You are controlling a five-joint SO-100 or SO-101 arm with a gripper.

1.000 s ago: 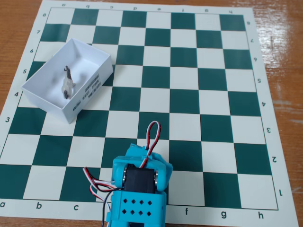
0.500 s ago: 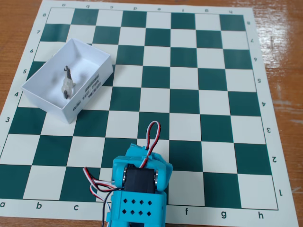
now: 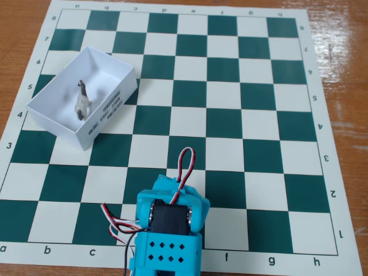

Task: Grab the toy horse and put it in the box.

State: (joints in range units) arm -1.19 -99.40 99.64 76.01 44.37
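Note:
The toy horse (image 3: 82,100), a tiny grey-and-white figurine with a darker head, rests inside the box (image 3: 106,112) in the fixed view. The box is a shallow white lidless carton with black print on its near side wall, standing on the left part of the chessboard around rows 4 to 6. The blue arm (image 3: 168,227) is folded at the bottom middle of the board, several squares away from the box. Only its body, a black servo and wires show; the gripper's fingers are hidden from this camera.
A green-and-white chessboard mat (image 3: 253,115) covers the wooden table (image 3: 345,52). A red-and-white wire loop (image 3: 185,161) sticks up from the arm, and more wires (image 3: 115,224) trail to its left.

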